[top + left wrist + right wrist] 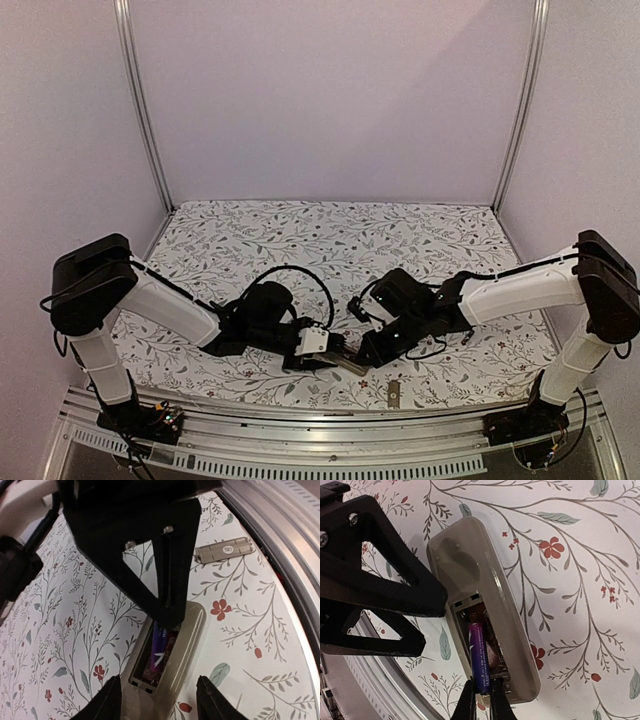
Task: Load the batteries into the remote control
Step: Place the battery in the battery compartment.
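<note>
**Remote control lying back-up, one battery in its open bay**

The remote control [485, 575] lies back-up on the floral table [300, 230], at the near middle where the two arms meet. Its grey-beige back faces the cameras and the cover is off.

Container and contents: the battery bay [466, 603] is recessed in one half of the remote's back. One dark, purplish battery [477, 652] lies lengthwise in the slot on one side of it. The slot beside it looks brownish, and whether it holds anything cannot be told.

End effectors: the right gripper [483, 700] reaches the bay from the remote's end. Its fingertips are drawn almost together and pinch the end of the battery. The left gripper [160, 702] stands about half open astride the remote's other end, with one finger beside each long side, without clamping the body.

Other items: a flat grey cover piece [222, 550] lies on the table near the remote but apart from it, between the remote and the metal rail [280, 525].

Count visible: one remote, one battery, one cover piece, two grippers.
</note>
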Tool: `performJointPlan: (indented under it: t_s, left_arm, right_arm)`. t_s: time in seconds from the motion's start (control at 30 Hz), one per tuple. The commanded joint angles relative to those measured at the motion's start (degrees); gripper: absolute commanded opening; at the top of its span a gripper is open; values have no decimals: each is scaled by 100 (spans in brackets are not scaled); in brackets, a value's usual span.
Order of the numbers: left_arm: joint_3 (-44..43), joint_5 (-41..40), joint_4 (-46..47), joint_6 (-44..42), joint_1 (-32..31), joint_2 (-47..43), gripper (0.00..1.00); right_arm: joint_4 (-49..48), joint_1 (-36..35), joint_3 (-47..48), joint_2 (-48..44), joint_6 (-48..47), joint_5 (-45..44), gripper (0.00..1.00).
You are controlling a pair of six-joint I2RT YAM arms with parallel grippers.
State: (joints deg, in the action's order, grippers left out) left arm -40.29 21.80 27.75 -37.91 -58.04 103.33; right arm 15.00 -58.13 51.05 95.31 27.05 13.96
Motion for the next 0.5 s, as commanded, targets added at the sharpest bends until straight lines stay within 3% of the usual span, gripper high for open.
performJointPlan:
  t_s: [0.0, 0.23, 0.47]
  left_arm:
    - [69, 8, 25, -47, -69, 100, 51]
    - [91, 47, 68, -65, -68, 125, 44]
    - [42, 124, 19, -124, -87, 185, 49]
  right_arm:
    - [-67, -67, -10, 8, -110, 89, 0]
    - [-198, -67, 88, 237, -172, 109, 0]
    - [-324, -67, 85, 321, -172, 98, 0]
